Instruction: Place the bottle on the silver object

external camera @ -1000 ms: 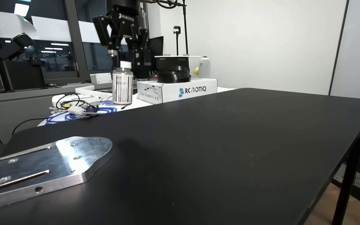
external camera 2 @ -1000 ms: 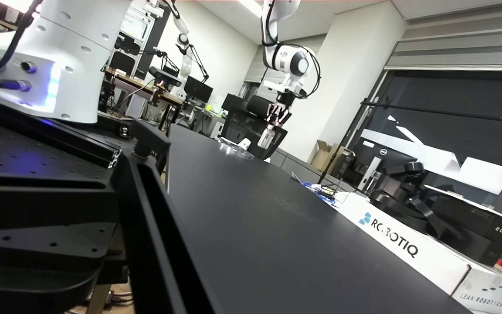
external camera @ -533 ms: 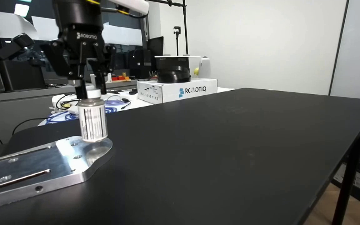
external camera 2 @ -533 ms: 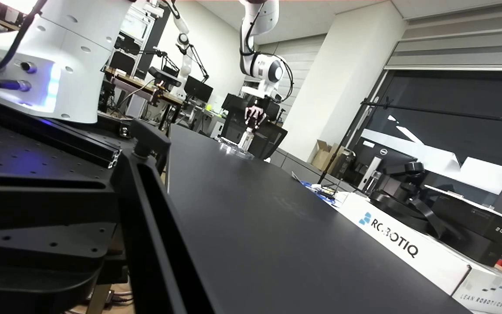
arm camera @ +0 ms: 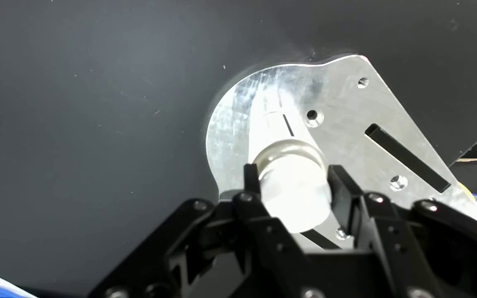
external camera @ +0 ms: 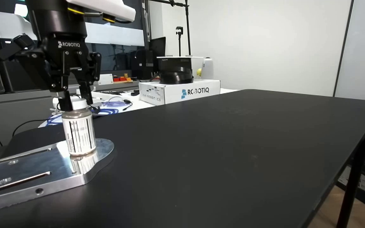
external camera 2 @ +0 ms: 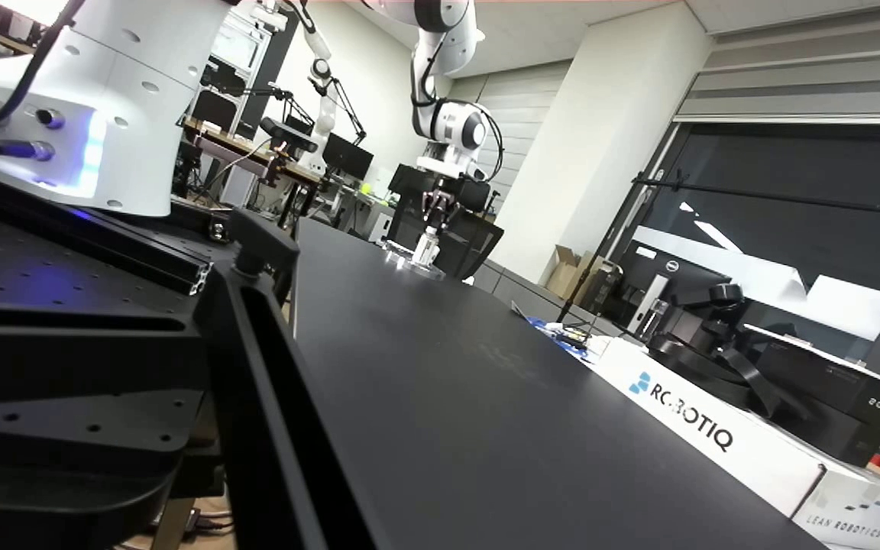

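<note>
The bottle (external camera: 79,134) has a white cap, a greyish clear body and a striped white label. It stands upright over the rounded end of the silver object (external camera: 30,167), a flat shiny metal plate with holes and slots. Its base is at or just above the plate; I cannot tell if they touch. My gripper (external camera: 76,103) points down and is shut on the bottle's cap. In the wrist view the fingers (arm camera: 291,178) flank the cap of the bottle (arm camera: 296,198), above the plate (arm camera: 346,120). Bottle (external camera 2: 426,248) and plate (external camera 2: 431,271) look small in an exterior view.
The plate lies on a black table (external camera: 217,152), near a corner. A white Robotiq box (external camera: 188,91) with black gear on top stands beyond the table's edge; it also shows in an exterior view (external camera 2: 684,420). Blue and black cables (external camera: 112,109) lie behind the table.
My gripper has carried the bottle from the air behind the plate, towards the plate and down. Over the last half second it moved further inward over the plate and lower.
</note>
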